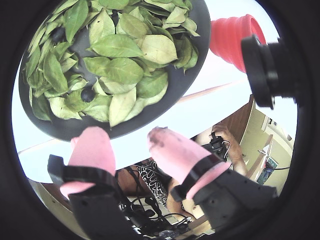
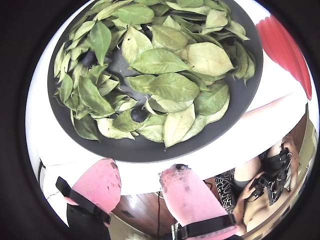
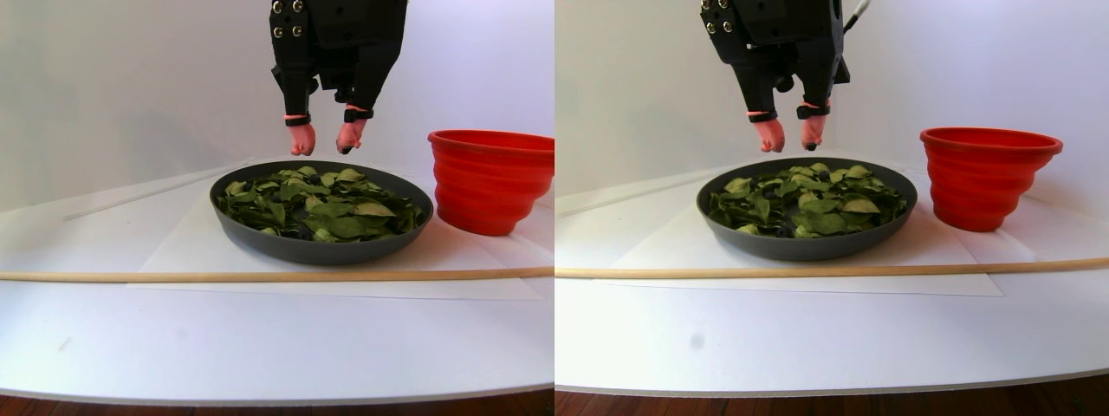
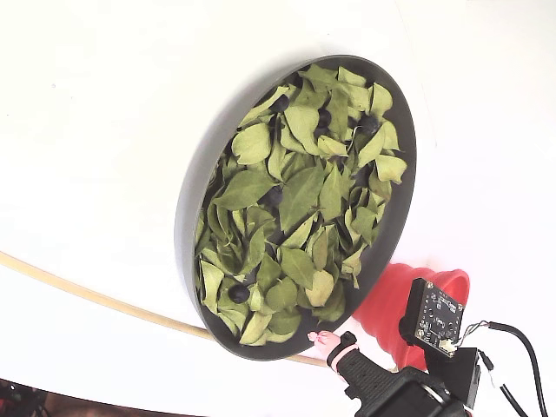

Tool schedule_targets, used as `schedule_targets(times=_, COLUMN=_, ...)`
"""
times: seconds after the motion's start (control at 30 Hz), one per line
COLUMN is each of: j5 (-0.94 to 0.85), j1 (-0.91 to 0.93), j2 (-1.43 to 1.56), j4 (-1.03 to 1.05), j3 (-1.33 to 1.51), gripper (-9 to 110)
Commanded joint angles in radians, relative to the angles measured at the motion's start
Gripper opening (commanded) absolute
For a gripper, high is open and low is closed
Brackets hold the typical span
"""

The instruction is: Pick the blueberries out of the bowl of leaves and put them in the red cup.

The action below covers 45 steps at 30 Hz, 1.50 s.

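While your gripper [image 2: 142,182] hangs released and empty above the bowl's [image 2: 150,150] rim, you are at the approach step: lower onto the blueberry [image 2: 139,114] among the leaves [image 2: 165,62], beside the red cup [image 3: 485,178].

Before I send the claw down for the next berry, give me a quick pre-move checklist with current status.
1. Claw open and empty: ok; the pink fingertips stand apart with nothing between them.
2. Claw clear of the bowl: ok; in the stereo pair view it hangs above the far rim, touching nothing.
3. Target visible: ok; a blueberry lies exposed among the leaves near the rim closest to the claw in a wrist view.
4. Claw lined up over that berry: not ok; the tips sit outside the rim.
5. Red cup upright beside the bowl: ok.
6. Berries already in the cup: cannot tell.
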<state>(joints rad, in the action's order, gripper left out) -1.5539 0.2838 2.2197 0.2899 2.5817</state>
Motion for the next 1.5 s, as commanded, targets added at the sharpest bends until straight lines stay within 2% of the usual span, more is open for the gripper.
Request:
schedule_targets(times=0.0, j5=0.009, j1=-0.003, j2=0.069, j4=-0.028, j3=0.003, gripper=15)
schedule_targets(times=1.47, j5=-0.005, j1=-0.035, j2=-0.350, j4=-0.313, j3=-0.032, gripper=15)
